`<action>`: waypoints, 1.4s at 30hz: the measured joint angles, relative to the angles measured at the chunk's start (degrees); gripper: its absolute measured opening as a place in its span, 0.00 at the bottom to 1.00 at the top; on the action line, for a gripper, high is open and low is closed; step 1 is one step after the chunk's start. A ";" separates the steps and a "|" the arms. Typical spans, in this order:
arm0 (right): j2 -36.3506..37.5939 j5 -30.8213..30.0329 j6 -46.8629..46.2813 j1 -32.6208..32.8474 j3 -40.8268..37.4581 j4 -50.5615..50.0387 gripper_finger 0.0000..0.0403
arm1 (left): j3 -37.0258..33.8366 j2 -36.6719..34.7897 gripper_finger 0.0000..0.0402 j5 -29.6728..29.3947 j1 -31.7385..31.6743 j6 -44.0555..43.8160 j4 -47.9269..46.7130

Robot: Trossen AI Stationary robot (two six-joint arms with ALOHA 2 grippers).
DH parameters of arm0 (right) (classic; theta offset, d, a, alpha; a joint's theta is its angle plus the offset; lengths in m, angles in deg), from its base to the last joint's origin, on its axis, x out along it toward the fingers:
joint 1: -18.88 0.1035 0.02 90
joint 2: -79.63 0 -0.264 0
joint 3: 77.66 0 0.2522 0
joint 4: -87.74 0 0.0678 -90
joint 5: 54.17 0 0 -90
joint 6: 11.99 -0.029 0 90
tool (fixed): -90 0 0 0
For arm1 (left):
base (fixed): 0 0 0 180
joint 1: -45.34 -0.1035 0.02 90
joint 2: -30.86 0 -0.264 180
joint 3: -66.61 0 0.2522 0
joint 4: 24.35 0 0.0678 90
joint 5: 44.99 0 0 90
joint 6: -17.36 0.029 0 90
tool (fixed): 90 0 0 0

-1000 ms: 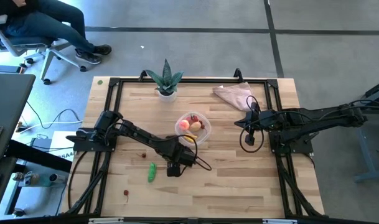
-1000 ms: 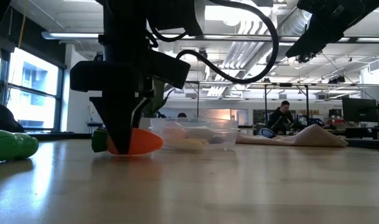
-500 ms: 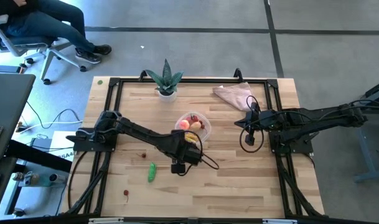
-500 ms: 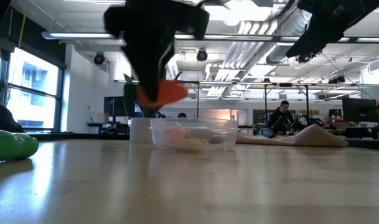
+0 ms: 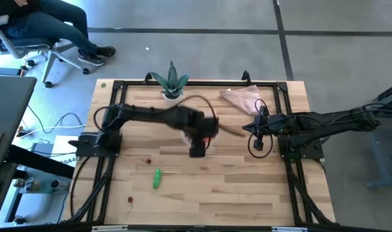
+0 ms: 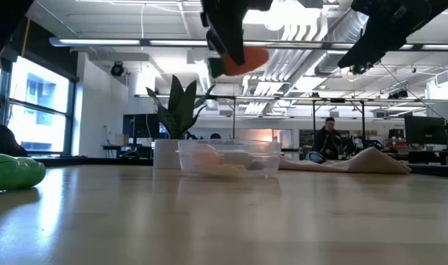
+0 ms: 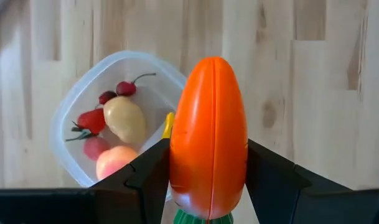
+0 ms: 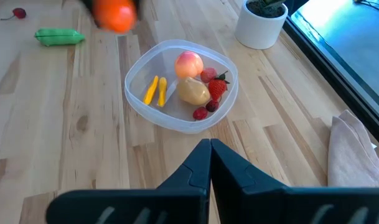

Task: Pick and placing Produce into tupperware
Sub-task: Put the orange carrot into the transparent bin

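L gripper (image 7: 208,186) was up in the air w/ the carrot (image 7: 209,134) clamped between its fingers (image 7: 149,180), one dark finger on each side, green stem end nearest the wrist. In the low view the carrot (image 6: 238,60) hung well above the tub (image 6: 227,158), roughly over it. From above, the L arm reached across the table (image 5: 247,193) and its gripper (image 5: 197,149) sat over the tub's spot, hiding most of it.

Tub (image 8: 182,85) was near mid-table, in front of the plant (image 5: 172,80). Inside: peach (image 8: 188,63), potato (image 8: 193,91), two yellow pcs (image 8: 155,89), a strawberry (image 8: 218,88) and small red berries (image 8: 200,113). L wrist view showed the same tub (image 7: 108,74) below and to one side of the carrot.

Cucumber (image 5: 157,178) lay on the wood, well apart from the tub, toward the L arm's side. A tiny red berry (image 5: 130,200) lay nearer the table's front edge, another (image 5: 146,160) between the cucumber and the L arm base.

R gripper (image 8: 210,148) was pinched closed, holding nothing, parked at the R side of the table (image 5: 258,138), apart from the tub. Cloth (image 5: 242,98) lay at the back, near the R arm.

A person (image 5: 41,22) sat on a chair beyond the table's back L corner.
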 joint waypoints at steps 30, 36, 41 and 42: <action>0.02 0.00 0.00 0.02 0.00 0.00 0.00 | -23.72 0.13 0.44 3.34 -7.89 3.27 21.62; 0.00 0.00 0.00 0.02 0.00 0.00 0.00 | -25.79 0.13 0.44 2.98 -7.82 3.20 23.01; 0.00 0.00 0.00 0.00 0.00 -0.02 0.00 | -26.61 0.13 0.44 2.49 -7.83 2.37 22.99; 0.01 0.00 0.00 0.01 0.00 0.00 0.00 | -26.77 0.13 0.44 2.49 -7.82 2.37 22.98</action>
